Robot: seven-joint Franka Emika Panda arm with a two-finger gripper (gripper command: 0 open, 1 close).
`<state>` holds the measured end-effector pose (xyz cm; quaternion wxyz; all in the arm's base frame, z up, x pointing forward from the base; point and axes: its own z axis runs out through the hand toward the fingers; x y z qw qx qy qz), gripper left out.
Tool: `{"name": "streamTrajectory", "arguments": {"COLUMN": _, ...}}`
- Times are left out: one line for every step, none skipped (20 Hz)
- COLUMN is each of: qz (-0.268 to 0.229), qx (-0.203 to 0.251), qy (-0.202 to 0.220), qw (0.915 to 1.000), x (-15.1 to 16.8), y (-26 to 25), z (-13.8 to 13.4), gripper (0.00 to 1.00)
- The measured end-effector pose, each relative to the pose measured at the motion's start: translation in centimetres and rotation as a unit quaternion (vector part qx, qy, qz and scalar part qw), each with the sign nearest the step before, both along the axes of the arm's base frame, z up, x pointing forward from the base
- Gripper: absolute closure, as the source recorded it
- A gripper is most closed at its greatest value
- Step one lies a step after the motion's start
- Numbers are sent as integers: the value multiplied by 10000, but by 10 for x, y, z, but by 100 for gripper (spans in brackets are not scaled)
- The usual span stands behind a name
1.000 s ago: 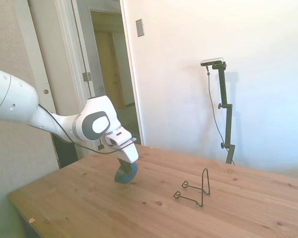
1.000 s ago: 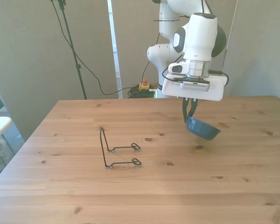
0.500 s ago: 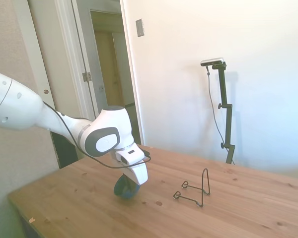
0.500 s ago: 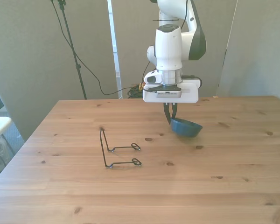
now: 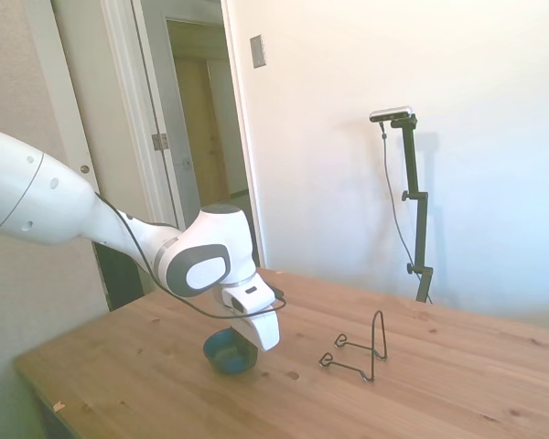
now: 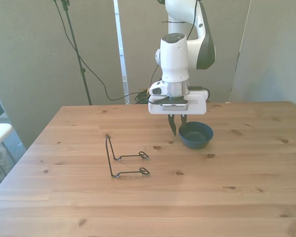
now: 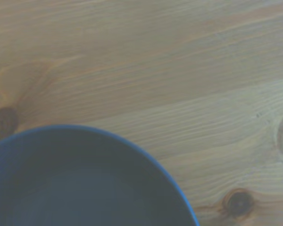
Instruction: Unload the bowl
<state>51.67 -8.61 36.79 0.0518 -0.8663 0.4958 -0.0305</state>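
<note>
The teal-blue bowl (image 6: 197,136) (image 5: 227,352) rests upright on the wooden table (image 6: 148,197), toward the front view's right of centre. My gripper (image 6: 178,127) (image 5: 248,345) hangs straight down at the side of the bowl's rim that faces the front view's left. It is open, one finger outside the rim and the other just inside it. In the wrist view the bowl's dark inside (image 7: 85,188) fills the lower part over bare wood.
A thin black wire stand (image 6: 124,157) (image 5: 359,352) stands empty on the table, to the front view's left of the bowl. An open doorway (image 5: 206,137) lies behind the table in the side view.
The arm carried the tilted bowl toward the front view's left and down. The bowl now sits level on the table, and the fingers have parted at its rim.
</note>
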Motion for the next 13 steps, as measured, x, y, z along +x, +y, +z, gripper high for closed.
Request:
{"name": "streamTrajectory", "arguments": {"qz": 30, "qx": -5, "qy": -5, "qw": 10000, "x": 0, "y": -2, "z": 1, "gripper": 0}}
{"name": "streamTrajectory", "arguments": {"qz": 64, "qx": -8, "qy": -11, "qw": 10000, "x": 0, "y": -3, "z": 2, "gripper": 0}}
{"name": "streamTrajectory", "arguments": {"qz": 91, "qx": -14, "qy": -40, "qw": 10000, "x": -1, "y": -5, "z": 5, "gripper": 0}}
{"name": "streamTrajectory", "arguments": {"qz": 108, "qx": -20, "qy": -86, "qw": 9999, "x": -2, "y": -6, "z": 10, "gripper": 0}}
{"name": "streamTrajectory", "arguments": {"qz": 128, "qx": -25, "qy": -148, "qw": 9998, "x": -4, "y": -7, "z": 18, "gripper": 0}}
{"name": "streamTrajectory", "arguments": {"qz": 159, "qx": -31, "qy": -223, "qw": 9996, "x": -7, "y": -7, "z": 27, "gripper": 0}}
{"name": "streamTrajectory", "arguments": {"qz": 196, "qx": -33, "qy": -295, "qw": 9994, "x": -13, "y": -7, "z": 38, "gripper": 0}}
{"name": "streamTrajectory", "arguments": {"qz": 237, "qx": -26, "qy": -342, "qw": 9991, "x": -20, "y": -7, "z": 48, "gripper": 0}}
{"name": "streamTrajectory", "arguments": {"qz": 278, "qx": -16, "qy": -395, "qw": 9988, "x": -28, "y": -5, "z": 60, "gripper": 0}}
{"name": "streamTrajectory", "arguments": {"qz": 322, "qx": -3, "qy": -435, "qw": 9985, "x": -38, "y": -3, "z": 71, "gripper": 0}}
{"name": "streamTrajectory", "arguments": {"qz": 374, "qx": 12, "qy": -469, "qw": 9982, "x": -48, "y": 0, "z": 81, "gripper": 0}}
{"name": "streamTrajectory", "arguments": {"qz": 422, "qx": 21, "qy": -511, "qw": 9978, "x": -58, "y": 3, "z": 91, "gripper": 0}}
{"name": "streamTrajectory", "arguments": {"qz": 476, "qx": 25, "qy": -543, "qw": 9974, "x": -66, "y": 7, "z": 99, "gripper": 0}}
